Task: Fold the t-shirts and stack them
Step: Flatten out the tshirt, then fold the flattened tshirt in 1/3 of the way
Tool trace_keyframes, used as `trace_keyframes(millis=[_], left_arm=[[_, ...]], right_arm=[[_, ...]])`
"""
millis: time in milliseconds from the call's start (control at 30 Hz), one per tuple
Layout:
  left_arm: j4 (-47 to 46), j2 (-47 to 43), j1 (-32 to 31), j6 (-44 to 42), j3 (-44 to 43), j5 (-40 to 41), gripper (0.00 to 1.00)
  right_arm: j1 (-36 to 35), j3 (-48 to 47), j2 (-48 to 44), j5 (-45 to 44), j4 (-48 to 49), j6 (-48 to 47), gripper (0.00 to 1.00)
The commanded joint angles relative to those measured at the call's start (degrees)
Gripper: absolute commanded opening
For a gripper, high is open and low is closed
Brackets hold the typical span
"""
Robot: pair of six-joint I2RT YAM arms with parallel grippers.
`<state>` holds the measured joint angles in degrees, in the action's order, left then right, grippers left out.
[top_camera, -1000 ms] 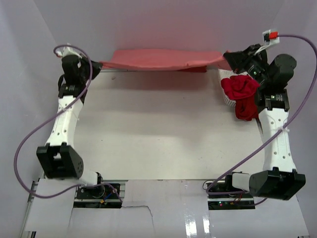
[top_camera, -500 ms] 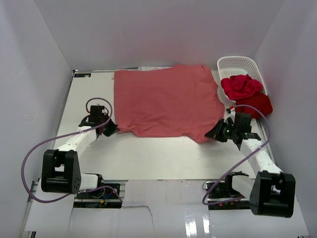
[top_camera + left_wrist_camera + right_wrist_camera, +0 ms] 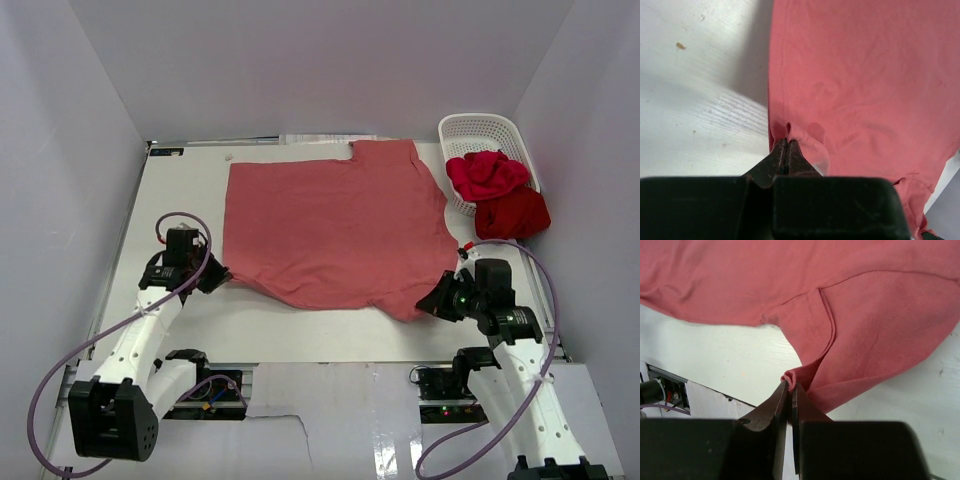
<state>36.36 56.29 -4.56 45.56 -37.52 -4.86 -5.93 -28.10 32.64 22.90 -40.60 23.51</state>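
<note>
One dusty salmon-red t-shirt (image 3: 335, 230) of soft cloth lies spread flat mid-frame on the white counter (image 3: 180, 190). Its hem seems to face frame left and its sleeves right, so the long axis runs left to right. Both lower corners are pinched, probably to pull it smooth for folding: the left pincer (image 3: 213, 275) is clamped on the hem corner and the right pincer (image 3: 430, 303) on a sleeve tip. A bright crimson shirt (image 3: 485, 175) and a darker red shirt (image 3: 512, 212) sit at the white lattice basket (image 3: 480, 122), upper right.
</note>
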Motion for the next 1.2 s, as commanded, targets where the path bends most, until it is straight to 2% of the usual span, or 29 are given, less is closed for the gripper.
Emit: trace_keyframes(millis=[0,200,300,767,1167], left_arm=[[4.4,-2.7,0.2,2.9,0.0,2.8,0.0],[11.6,-1.1,0.2,7.3,-2.3,9.1,0.0],[12.2,-1.0,0.2,8.8,-2.5,9.7,0.0],[3.6,5.5,0.2,11.7,-2.9,13.7,0.0],[0.5,12.1,0.2,12.2,-5.5,15.5,0.0]], right_arm=[[-0.3,-1.2,-3.3,-4.2,-6.6,2.1,0.08],[-0.3,-8.9,-5.5,-13.6,-9.8,3.7,0.08],[-0.3,-11.5,-3.6,-14.4,-9.0,2.6,0.08],[-0.3,-11.7,11.2,-16.0,6.5,-2.1,0.08],[-0.3,-20.1,22.5,-15.7,11.5,-5.1,0.08]])
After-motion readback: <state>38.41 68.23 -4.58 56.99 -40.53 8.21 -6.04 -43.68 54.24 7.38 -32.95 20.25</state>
